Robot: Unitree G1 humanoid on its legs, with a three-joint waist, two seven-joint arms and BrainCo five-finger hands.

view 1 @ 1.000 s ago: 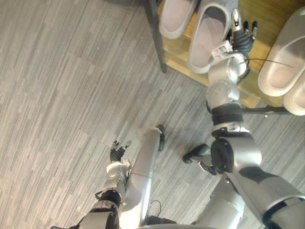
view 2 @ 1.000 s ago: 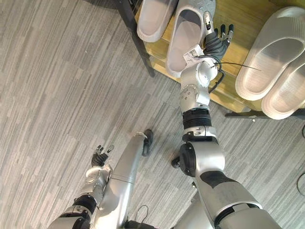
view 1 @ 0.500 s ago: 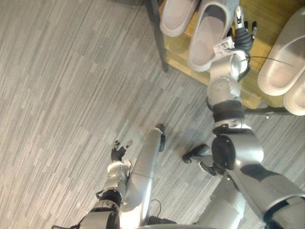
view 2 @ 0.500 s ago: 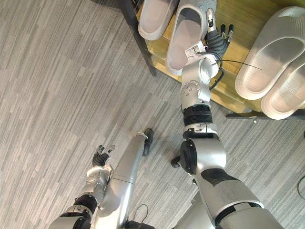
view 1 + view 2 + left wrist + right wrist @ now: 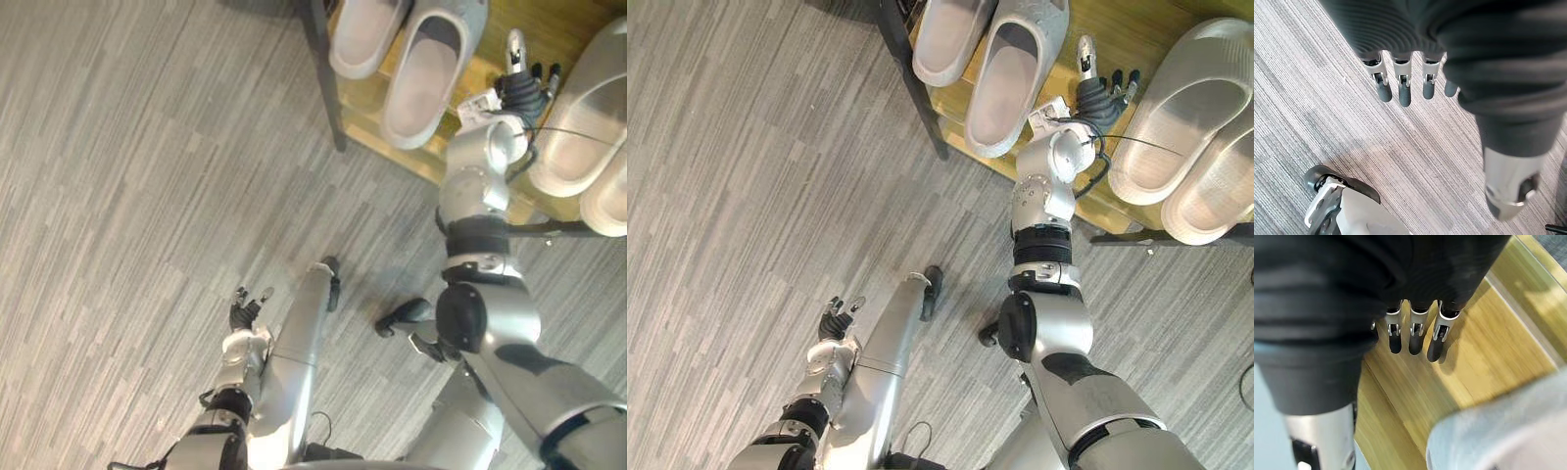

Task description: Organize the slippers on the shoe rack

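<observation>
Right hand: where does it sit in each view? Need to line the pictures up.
Left eye view: right hand at upper right, over the wooden shelf, between the grey slipper and the pale slippers.
Right eye view: same spot, upper right.
Right wrist view: its straight fingers over bare wood.
Left wrist view: the left hand over the floor.
Shared landmark: the wooden shelf.

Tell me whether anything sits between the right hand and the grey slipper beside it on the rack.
Nothing visible does. The right hand hangs open over bare wood of the shoe rack, and only that strip of shelf separates it from the grey slipper on its left.
</observation>
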